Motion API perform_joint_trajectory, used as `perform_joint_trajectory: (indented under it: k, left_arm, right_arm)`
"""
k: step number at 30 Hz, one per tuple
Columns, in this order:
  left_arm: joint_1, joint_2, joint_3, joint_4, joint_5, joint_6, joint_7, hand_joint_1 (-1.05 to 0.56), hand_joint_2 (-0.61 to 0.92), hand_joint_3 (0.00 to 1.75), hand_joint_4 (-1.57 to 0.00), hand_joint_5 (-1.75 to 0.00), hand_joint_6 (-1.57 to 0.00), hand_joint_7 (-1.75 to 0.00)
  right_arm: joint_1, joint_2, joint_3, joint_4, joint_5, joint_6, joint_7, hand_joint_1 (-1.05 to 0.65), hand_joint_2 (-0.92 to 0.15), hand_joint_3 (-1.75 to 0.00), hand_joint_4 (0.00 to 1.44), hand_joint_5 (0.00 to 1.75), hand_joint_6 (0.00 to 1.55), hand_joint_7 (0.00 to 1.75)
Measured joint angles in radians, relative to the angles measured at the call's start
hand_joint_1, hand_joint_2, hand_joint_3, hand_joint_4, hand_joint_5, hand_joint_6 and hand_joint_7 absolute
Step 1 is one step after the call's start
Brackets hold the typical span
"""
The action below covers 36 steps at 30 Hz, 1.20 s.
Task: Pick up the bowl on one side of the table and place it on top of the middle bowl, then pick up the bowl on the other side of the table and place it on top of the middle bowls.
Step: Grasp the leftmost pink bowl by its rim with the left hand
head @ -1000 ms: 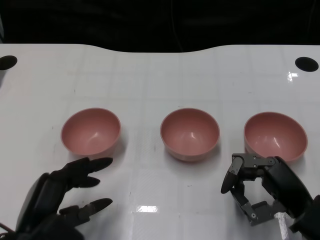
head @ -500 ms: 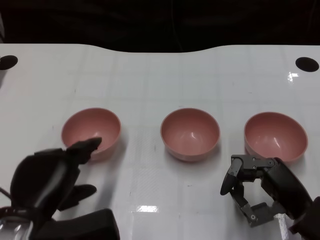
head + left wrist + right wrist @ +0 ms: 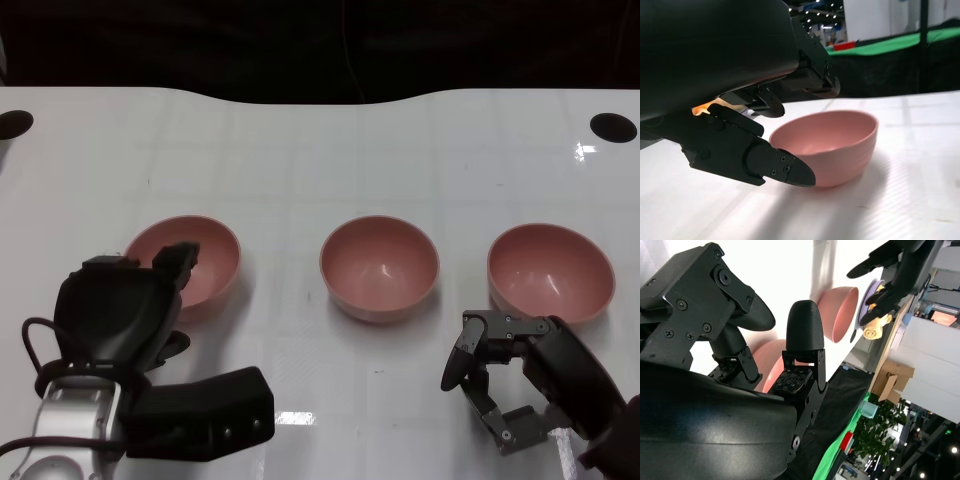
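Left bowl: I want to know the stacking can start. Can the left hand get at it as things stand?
Probably yes. The left hand hovers at the left bowl, fingers apart around the near rim, with nothing between them in the left wrist view. No grip yet.

The white table (image 3: 320, 150) spreads glossy before me, glare pooling near its front; a black round hole (image 3: 612, 127) sits at each far corner; beyond lies darkness — a black curtain (image 3: 900, 70), a green strip (image 3: 890, 45), ceiling lights (image 3: 815, 10), cardboard boxes (image 3: 892, 377).
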Motion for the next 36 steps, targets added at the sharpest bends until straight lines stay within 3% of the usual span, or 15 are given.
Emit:
perform_joint_trajectory:
  k: [15,36]
  left_arm:
    - [-0.210,-0.021,-0.147,0.304,-0.028,0.102,0.004,-0.53,0.92,0.09,-0.63,-0.08,-0.42,-0.02]
    - [-0.245,-0.032,-0.217,0.399,-0.086,0.133,0.020,-0.55,0.92,0.12,-0.65,-0.07,-0.43,-0.01]
  right_arm:
    - [0.010,-0.001,0.003,-0.028,-0.015,0.007,-0.013,-0.05,-0.24,-1.52,0.85,1.72,0.85,1.28]
    - [0.010,-0.001,0.003,-0.028,-0.020,0.009,-0.017,-0.06,-0.25,-1.50,0.85,1.74,0.86,1.26]
